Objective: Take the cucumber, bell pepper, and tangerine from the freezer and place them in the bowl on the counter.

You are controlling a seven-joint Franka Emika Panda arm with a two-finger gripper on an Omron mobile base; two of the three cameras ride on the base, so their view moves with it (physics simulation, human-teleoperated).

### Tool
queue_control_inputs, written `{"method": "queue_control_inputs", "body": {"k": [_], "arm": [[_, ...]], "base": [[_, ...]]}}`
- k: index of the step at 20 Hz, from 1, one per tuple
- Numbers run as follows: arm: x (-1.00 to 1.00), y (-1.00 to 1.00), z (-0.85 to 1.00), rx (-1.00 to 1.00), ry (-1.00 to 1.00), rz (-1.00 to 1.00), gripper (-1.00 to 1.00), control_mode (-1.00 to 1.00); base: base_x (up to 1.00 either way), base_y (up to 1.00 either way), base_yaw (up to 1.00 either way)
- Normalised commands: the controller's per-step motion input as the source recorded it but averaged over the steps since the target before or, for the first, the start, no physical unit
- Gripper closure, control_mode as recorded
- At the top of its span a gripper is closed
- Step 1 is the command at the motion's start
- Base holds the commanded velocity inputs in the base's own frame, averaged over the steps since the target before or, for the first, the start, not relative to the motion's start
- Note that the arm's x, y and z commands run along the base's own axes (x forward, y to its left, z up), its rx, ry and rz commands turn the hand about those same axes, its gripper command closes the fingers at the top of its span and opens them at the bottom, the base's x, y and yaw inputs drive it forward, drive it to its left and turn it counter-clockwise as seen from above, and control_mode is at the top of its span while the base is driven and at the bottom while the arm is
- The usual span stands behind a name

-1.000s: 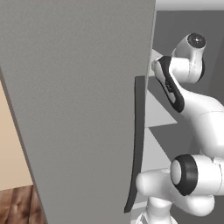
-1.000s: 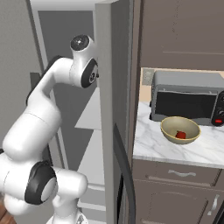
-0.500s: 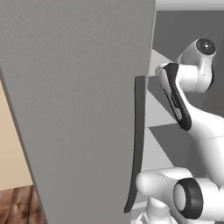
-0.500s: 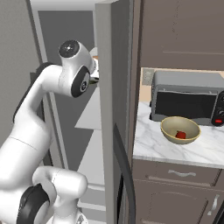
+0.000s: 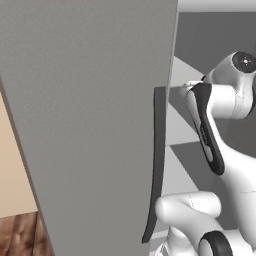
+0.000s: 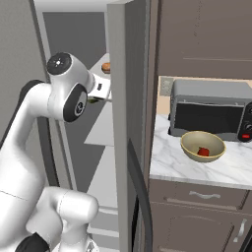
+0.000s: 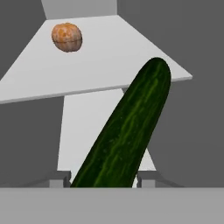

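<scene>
- In the left base view, the big grey door of the freezer (image 5: pixel 90 125) stands open, and its long dark handle (image 5: pixel 156 165) runs down the door's right edge.
- To the right of that handle, the white arm (image 5: pixel 220 130) reaches in toward the pale grey shelves (image 5: pixel 180 165).
- In the right base view, the same arm (image 6: pixel 64 96) goes into the open freezer (image 6: pixel 125 123), and the tangerine (image 6: pixel 105 67) sits on an upper shelf just behind the wrist.
- Further right, the white marble tabletop (image 6: pixel 170 160) carries the pale yellow-olive bowl (image 6: pixel 203 145) with the red bell pepper (image 6: pixel 203 151) inside it.
- The grey microwave (image 6: pixel 211 110) stands just behind the bowl, under the brown wall cupboards (image 6: pixel 202 37).
- In the hand view, the tangerine (image 7: pixel 67 37) lies at the far left of the shelf (image 7: pixel 105 61), well apart from the cucumber.
- The dark green cucumber (image 7: pixel 127 135) rises from between the 2 finger tips of the gripper (image 7: pixel 104 178) and tilts up to the right, in front of the shelf edge.
- The jaws stand on both sides of the cucumber's lower end; I cannot tell if they already press on it.
</scene>
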Motion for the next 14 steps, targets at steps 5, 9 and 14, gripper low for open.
{"method": "queue_control_inputs", "body": {"k": [5,9,14], "arm": [[-0.60,0.00,0.00,0.00,0.00,0.00,1.00,-1.00],[-0.48,0.00,0.00,0.00,0.00,0.00,1.00,-1.00],[-0.47,0.00,0.00,0.00,0.00,0.00,1.00,-1.00]], "base": [[0.00,0.00,0.00],[0.00,0.00,0.00],[0.00,0.00,0.00]]}}
